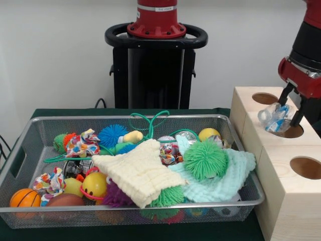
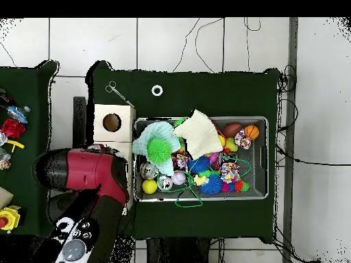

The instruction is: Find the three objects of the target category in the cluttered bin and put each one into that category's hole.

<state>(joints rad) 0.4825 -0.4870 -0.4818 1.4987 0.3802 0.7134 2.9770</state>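
Observation:
A crumpled clear plastic bottle (image 1: 272, 117) with blue marks hangs just above the middle hole (image 1: 292, 132) of the wooden box (image 1: 281, 165). My gripper (image 1: 291, 111) is shut on it, coming down from the upper right. The mesh bin (image 1: 20, 165) at the left holds several toys: a green spiky ball (image 1: 204, 158), a cream cloth (image 1: 140, 171), a mint cloth (image 1: 228, 176), an orange ball (image 1: 24, 197) and a yellow smiley ball (image 1: 94, 184). In the overhead view my arm (image 2: 89, 177) hides the gripper and most of the box; the bin (image 2: 262, 159) lies right of it.
The box has a far hole (image 1: 265, 98) and a near hole (image 1: 305, 167), both uncovered. One box hole (image 2: 112, 122) shows in the overhead view. A green cord (image 1: 150, 120) loops over the bin's back rim. Small objects (image 2: 10, 127) lie on a side table at the left.

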